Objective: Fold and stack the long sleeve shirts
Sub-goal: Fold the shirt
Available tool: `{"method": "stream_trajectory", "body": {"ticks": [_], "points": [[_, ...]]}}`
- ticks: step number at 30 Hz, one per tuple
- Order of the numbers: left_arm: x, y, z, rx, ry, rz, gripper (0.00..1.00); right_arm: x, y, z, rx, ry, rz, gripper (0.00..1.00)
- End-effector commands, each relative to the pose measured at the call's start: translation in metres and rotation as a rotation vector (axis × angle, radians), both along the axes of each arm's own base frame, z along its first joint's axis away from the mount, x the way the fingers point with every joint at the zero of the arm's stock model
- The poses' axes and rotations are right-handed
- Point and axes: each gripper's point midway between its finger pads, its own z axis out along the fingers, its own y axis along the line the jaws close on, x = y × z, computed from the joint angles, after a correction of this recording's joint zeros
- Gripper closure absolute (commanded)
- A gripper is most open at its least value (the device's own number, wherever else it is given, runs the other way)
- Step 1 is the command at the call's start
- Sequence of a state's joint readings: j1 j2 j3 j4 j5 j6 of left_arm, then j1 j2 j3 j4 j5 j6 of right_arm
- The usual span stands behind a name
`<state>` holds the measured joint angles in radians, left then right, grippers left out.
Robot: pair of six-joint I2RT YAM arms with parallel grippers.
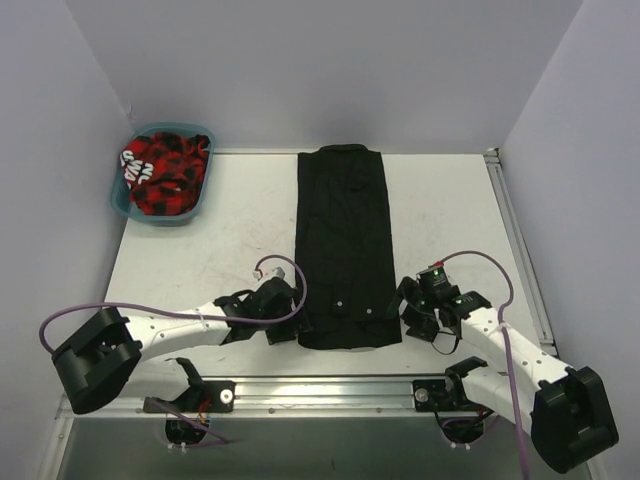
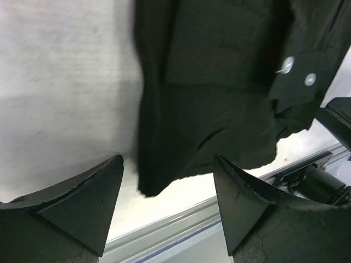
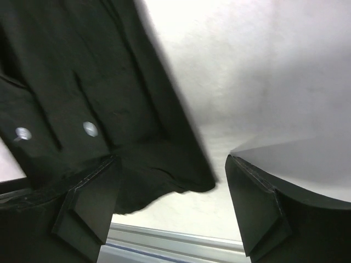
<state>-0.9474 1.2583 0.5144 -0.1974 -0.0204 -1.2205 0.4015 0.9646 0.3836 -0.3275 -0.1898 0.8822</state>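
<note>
One black long sleeve shirt [image 1: 345, 245] lies flat down the middle of the table as a long narrow strip, collar at the far end and hem toward me. Small pale buttons [image 2: 289, 62] show near its hem. My left gripper [image 1: 290, 322] sits at the hem's left corner, jaws open, and the cloth corner [image 2: 159, 175] lies loose on the table between them. My right gripper [image 1: 412, 310] sits at the hem's right corner, also open, with the shirt's corner [image 3: 192, 178] lying free between its fingers. Neither gripper holds anything.
A teal basket [image 1: 205, 135] stands at the far left corner with a red and black checked cloth [image 1: 165, 170] bundled inside. A metal rail [image 1: 330, 385] runs along the near table edge just in front of the hem. White walls close in the table.
</note>
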Motion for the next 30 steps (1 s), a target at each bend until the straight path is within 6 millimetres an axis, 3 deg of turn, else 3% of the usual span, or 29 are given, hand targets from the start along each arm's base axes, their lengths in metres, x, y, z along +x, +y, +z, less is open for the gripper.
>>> {"method": "stream_trajectory", "body": {"ticks": [1,13,17,26,27,30], "points": [[0.012,-0.001,-0.01,0.033,-0.016,0.034,0.23,-0.003,0.002,-0.019,0.023,0.048,-0.036,0.23],[0.033,0.009,-0.019,0.071,-0.018,0.075,0.28,0.002,-0.002,-0.035,0.002,0.07,-0.044,0.45],[0.035,0.012,-0.025,0.079,-0.002,0.082,0.32,0.0,-0.002,-0.04,0.009,0.098,-0.04,0.58],[0.031,0.011,-0.023,0.055,0.012,0.064,0.56,-0.004,-0.001,-0.034,0.016,0.099,-0.012,0.91],[0.031,0.012,-0.023,0.056,0.008,0.063,0.61,-0.007,-0.002,-0.034,0.01,0.108,-0.002,0.93],[0.034,0.011,-0.02,0.055,-0.007,0.06,0.64,-0.008,-0.002,-0.031,0.01,0.107,0.012,0.96]]}}
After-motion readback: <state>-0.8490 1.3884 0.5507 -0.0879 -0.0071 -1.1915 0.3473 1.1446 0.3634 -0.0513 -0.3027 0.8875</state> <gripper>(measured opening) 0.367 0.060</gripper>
